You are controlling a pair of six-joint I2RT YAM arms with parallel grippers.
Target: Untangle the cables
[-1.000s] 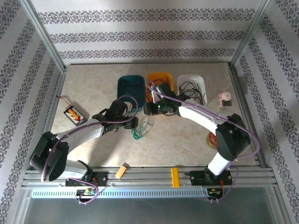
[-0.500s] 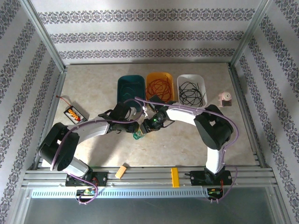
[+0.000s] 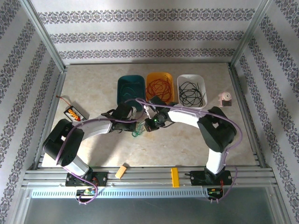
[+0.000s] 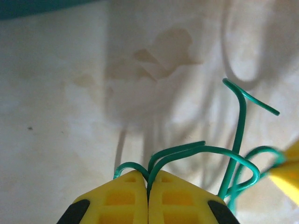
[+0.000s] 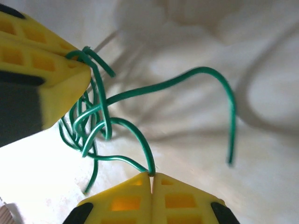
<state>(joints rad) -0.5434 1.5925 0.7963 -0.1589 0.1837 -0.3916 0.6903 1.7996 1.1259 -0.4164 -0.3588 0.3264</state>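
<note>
Near side of teal bin (image 3: 120, 91): green cable (image 4: 242, 121) coil, left gripper (image 4: 148, 179) and right gripper (image 5: 152, 176) jaws each clamped on a strand, apparently to draw its loops apart.

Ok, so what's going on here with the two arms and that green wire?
Both grippers are on the green cable mid-table. The left gripper is shut on one strand, the right gripper on another, its tangled loops between them. The red cables lie in the orange bin and the black cables in the white bin, so green looks like the one left.
</note>
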